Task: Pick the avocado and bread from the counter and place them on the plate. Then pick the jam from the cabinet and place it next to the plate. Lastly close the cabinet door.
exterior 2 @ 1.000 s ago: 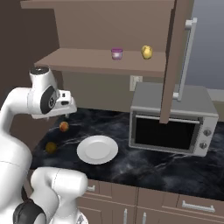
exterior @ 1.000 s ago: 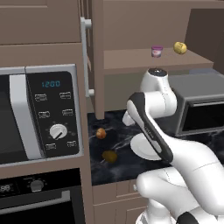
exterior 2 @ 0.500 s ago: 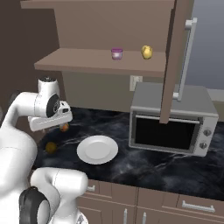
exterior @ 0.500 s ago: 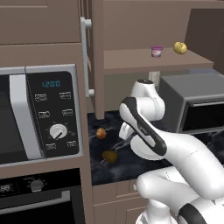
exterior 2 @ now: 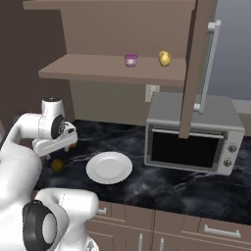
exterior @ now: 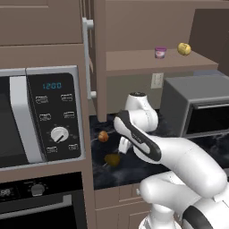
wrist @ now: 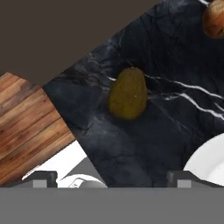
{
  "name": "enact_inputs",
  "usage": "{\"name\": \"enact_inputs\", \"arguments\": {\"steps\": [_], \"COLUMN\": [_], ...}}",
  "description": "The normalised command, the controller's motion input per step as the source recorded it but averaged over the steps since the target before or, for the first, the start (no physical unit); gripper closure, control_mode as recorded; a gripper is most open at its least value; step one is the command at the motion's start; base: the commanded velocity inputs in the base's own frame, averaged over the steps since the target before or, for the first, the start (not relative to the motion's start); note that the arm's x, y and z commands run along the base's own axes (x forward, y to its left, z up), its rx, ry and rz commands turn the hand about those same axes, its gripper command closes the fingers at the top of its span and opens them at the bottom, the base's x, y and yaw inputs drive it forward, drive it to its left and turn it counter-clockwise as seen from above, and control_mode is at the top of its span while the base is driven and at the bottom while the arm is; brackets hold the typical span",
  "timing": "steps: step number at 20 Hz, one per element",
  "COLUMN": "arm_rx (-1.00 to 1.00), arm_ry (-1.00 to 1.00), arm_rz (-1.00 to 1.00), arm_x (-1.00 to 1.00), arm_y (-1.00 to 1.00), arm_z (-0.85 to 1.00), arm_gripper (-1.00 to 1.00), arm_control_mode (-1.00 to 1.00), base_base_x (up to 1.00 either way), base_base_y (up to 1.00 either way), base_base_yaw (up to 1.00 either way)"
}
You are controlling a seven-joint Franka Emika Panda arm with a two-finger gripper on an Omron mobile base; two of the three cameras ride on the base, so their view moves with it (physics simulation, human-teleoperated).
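The small olive-brown egg-shaped avocado [wrist: 127,93] lies on the black marble-look table [wrist: 175,131], ahead of the hand [wrist: 111,177] and centred between its widely parted, empty fingertips [wrist: 43,177]. The round orange-brown bread [wrist: 215,19] sits farther off, and the white plate's [wrist: 209,159] rim lies beside the hand.

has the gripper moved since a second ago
Yes: the gripper has dropped from shelf-side height toward the counter, now low beside the plate, above the avocado.
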Motion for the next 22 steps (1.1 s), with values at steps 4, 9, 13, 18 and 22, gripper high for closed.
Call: {"name": "enact_inputs", "arguments": {"steps": [4,9,13,18,22], "arm_rx": [0.0,0.0,0.0,0.0,0.0], "arm_ry": [0.0,0.0,0.01,0.0,0.0], "arm_rz": [0.0,0.0,0.0,0.0,0.0], "arm_x": [0.2,0.29,0.3,0.17,0.03], "arm_y": [0.28,0.17,0.04,0.05,0.09], "arm_z": [-0.34,-0.26,-0.24,-0.28,-0.17], "arm_gripper": [-1.0,-1.0,-1.0,-1.0,-1.0], "arm_control_mode": [-1.0,-1.0,-1.0,-1.0,-1.0], "base_base_x": [0.0,0.0,0.0,0.0,0.0], "base_base_y": [0.0,0.0,0.0,0.0,0.0], "base_base_yaw": [0.0,0.0,0.0,0.0,0.0]}}
